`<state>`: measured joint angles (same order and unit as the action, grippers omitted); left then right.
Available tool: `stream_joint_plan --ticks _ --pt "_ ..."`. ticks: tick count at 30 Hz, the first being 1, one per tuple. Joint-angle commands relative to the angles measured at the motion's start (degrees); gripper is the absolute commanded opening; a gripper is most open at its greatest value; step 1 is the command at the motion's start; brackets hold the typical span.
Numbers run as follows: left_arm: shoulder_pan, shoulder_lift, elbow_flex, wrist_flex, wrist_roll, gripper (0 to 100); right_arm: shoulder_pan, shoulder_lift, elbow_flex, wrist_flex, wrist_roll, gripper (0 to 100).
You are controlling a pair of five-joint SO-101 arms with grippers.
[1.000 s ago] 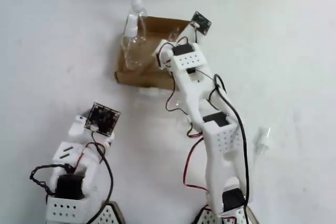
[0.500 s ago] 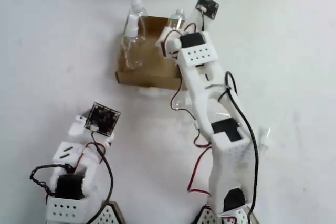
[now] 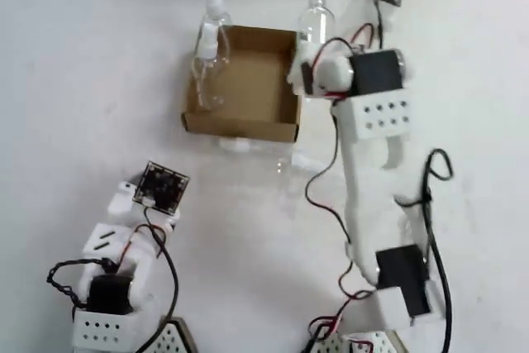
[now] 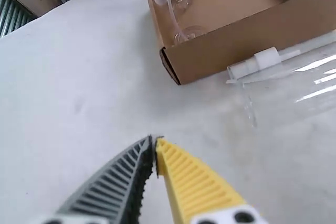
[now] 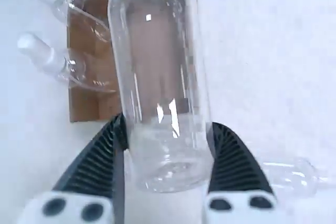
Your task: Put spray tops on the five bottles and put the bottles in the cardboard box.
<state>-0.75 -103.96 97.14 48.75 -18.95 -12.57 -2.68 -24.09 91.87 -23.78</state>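
1. Since a second ago, your right arm [image 3: 368,171] swings off the cardboard box [image 3: 240,126] and out past its far right corner, carrying a bottle [image 3: 316,18] with it. The left arm stays parked near the front edge of the surface [image 3: 99,80].
2. Open-topped, the box sits mid-surface, with two capped bottles [image 3: 212,47] standing against its left wall.
3. Your right end effector [image 5: 167,124] is clamped on the bottle low on its body, one finger on either side near the base. The bottle hangs just beside the box's far right corner.
   - The neck looks bare, so I judge the step in hand to be readying this bottle for its spray top.
   - Keep the squeeze steady, because clear plastic is likely slick.
   - Travel slowly, because a grip this low leaves the neck free to sway.
   - Keep it off the box wall and the capped pair.
   - Its long axis runs in line with the fingers, base toward the wrist. The neck points away, toward the far edge of the surface. I cannot tell whether it is upright or tilted.
4. A loose bottle [image 4: 294,85] lies on its side just beside the box's near wall, with a spray top [image 4: 260,60] at its neck end. I cannot tell whether that top is seated.
5. Your left end effector [image 4: 155,142] has its fingers together on nothing, over bare surface short of the box.
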Motion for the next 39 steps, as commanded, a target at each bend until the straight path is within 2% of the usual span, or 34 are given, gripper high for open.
stream_joint_plan --ticks 1,6,11,17,21,25,28,30,33,35,39 --pt "0.0 -0.5 -0.2 0.7 -0.5 3 2.2 -7.2 -2.7 7.3 5.2 1.6" --pt "0.0 -0.5 -0.2 0.7 -0.4 3 2.7 -19.4 10.9 7.2 10.3 1.5" --pt "0.0 -0.5 -0.2 0.7 -0.3 3 -3.5 -34.9 28.8 7.0 13.5 1.8" --pt "0.0 -0.5 -0.2 0.8 -0.2 3 -13.2 -47.7 49.0 5.7 13.6 1.8" --pt "0.0 -0.5 -0.2 0.8 -0.2 3 -18.8 -52.8 62.2 -0.4 13.6 1.8" --pt "0.0 -0.5 -0.2 0.8 -0.2 3 -20.4 -55.3 73.2 -9.5 13.9 1.8" --pt "0.0 -0.5 -0.2 0.9 -0.2 3 -20.1 -55.4 77.5 -14.5 19.6 1.6" --pt "0.0 -0.5 -0.2 0.9 -0.2 3 -18.2 -55.8 77.7 -15.8 21.4 1.6" --pt "0.0 -0.5 -0.2 0.9 -0.2 3 -9.7 -55.8 75.9 -15.8 21.9 1.5" --pt "0.0 -0.5 -0.2 0.9 -0.2 3 -0.7 -55.3 74.6 -15.7 25.8 1.5" --pt "0.0 -0.5 -0.2 0.9 -0.2 3 19.6 -55.3 74.5 -16.0 38.8 1.5"
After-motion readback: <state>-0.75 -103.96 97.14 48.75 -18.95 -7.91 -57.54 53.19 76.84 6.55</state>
